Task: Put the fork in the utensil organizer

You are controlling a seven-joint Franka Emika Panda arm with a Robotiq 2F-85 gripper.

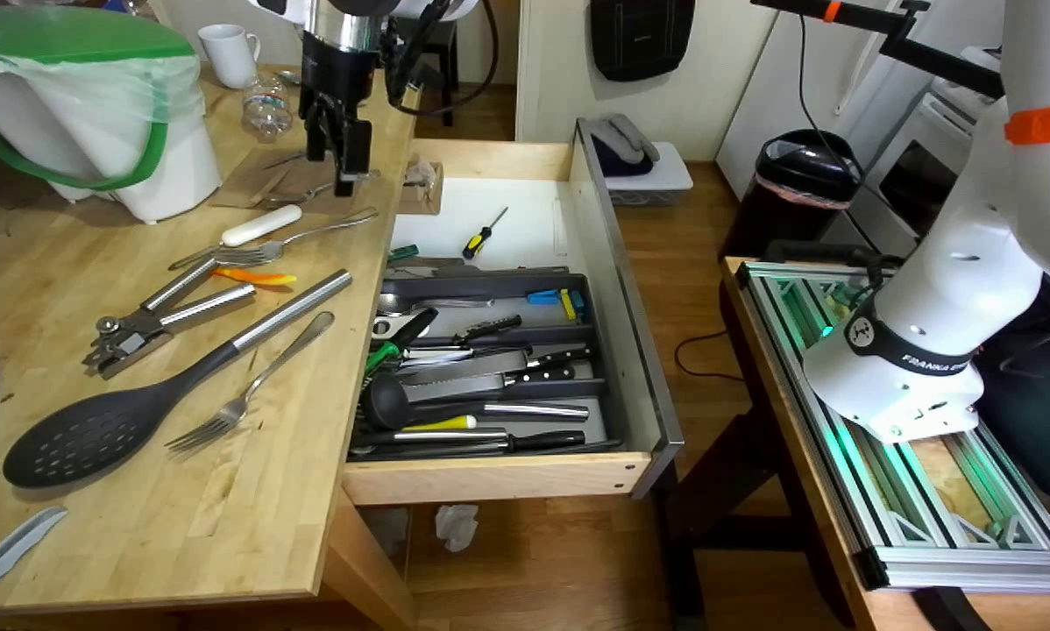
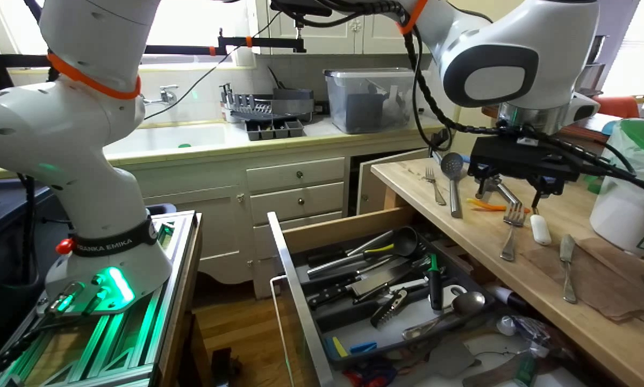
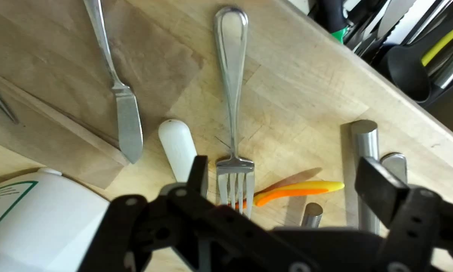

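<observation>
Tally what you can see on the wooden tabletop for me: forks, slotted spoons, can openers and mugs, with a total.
Fork beside the white handle, plus fork beside the slotted spoon: 2
Slotted spoon: 1
Can opener: 1
Mug: 1
Total: 5

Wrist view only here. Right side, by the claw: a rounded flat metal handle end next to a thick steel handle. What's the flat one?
Observer: Another fork; both exterior views show its tines.
Operator: And the thick one?
Observer: The handle of a slotted spoon with a black head.
Operator: Anything outside my frame?
Observer: A yellow-and-black screwdriver, lying in the drawer outside the utensil organizer.
</observation>
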